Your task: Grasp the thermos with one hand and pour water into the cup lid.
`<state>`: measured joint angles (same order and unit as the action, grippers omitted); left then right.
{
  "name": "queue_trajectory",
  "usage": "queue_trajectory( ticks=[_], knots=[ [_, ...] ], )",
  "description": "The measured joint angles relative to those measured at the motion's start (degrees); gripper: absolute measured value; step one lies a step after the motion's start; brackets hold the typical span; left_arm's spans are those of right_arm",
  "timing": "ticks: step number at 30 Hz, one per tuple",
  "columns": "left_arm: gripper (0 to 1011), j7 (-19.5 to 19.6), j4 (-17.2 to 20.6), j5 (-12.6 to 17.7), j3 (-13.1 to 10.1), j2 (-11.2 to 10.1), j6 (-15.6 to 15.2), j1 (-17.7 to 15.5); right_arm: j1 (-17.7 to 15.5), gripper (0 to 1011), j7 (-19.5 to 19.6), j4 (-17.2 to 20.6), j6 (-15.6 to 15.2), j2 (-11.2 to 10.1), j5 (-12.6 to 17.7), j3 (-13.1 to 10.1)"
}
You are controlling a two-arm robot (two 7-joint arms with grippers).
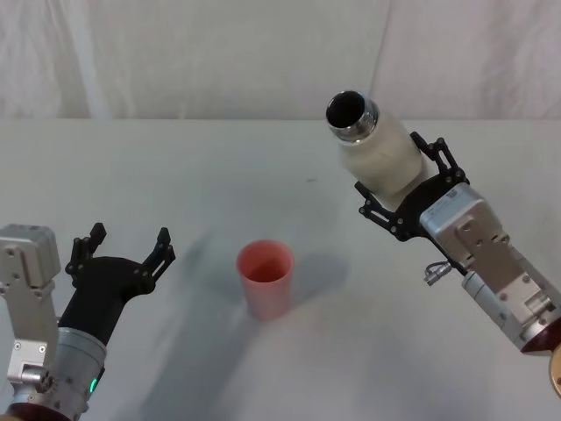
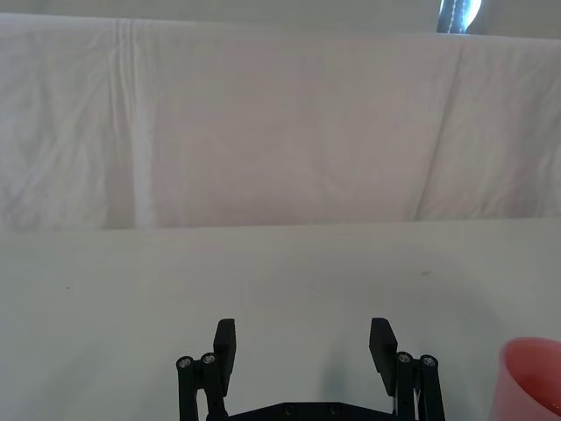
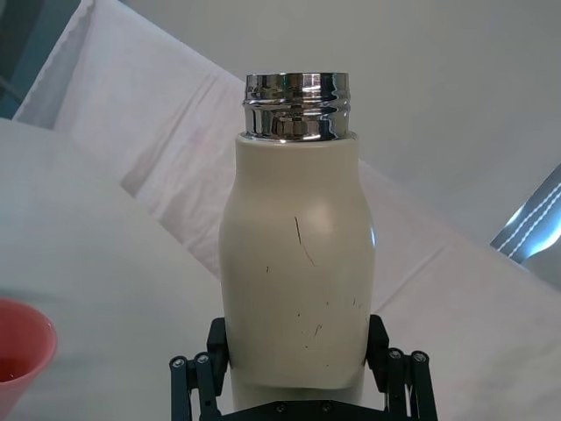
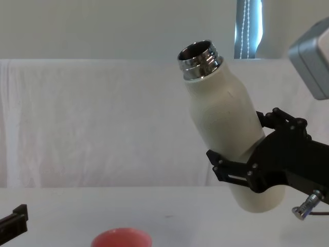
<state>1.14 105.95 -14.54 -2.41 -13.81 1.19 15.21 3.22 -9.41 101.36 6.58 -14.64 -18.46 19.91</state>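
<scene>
I hold the thermos [image 1: 379,151] up in my right end effector [image 1: 399,197], tipped a little toward the cup lid [image 1: 266,278] mid-desk. Next I must carry it over and tip more. The cup lid may already hold water. My left end effector [image 1: 123,250] waits wide by the near left edge.

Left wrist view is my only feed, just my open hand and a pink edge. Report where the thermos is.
Observer: The tall cream-white thermos with the steel neck is held off the table by the right hand, which is shut around its lower body.
Operator: Give its tilt.
Observer: It leans with its open mouth toward the robot's left, neck still higher than base, so it is not at pouring angle.
Operator: Place the cup lid.
Observer: The small pink round cup lid stands upright on the table, between the two hands, to the left of the thermos mouth and below it.
</scene>
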Motion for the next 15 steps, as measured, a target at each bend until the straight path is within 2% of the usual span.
queue_trajectory(
  ticks=[9, 15],
  knots=[
    [1001, 0.00, 0.00, 0.00, 0.00, 0.00, 0.00, 0.00, -0.79, 957, -1.49, -0.86, 1.11, 0.90, 5.78, -1.49],
    [1001, 0.00, 0.00, 0.00, 0.00, 0.00, 0.00, 0.00, -1.02, 957, -2.16, -1.45, 1.41, 1.18, 8.17, -1.99]
  ],
)
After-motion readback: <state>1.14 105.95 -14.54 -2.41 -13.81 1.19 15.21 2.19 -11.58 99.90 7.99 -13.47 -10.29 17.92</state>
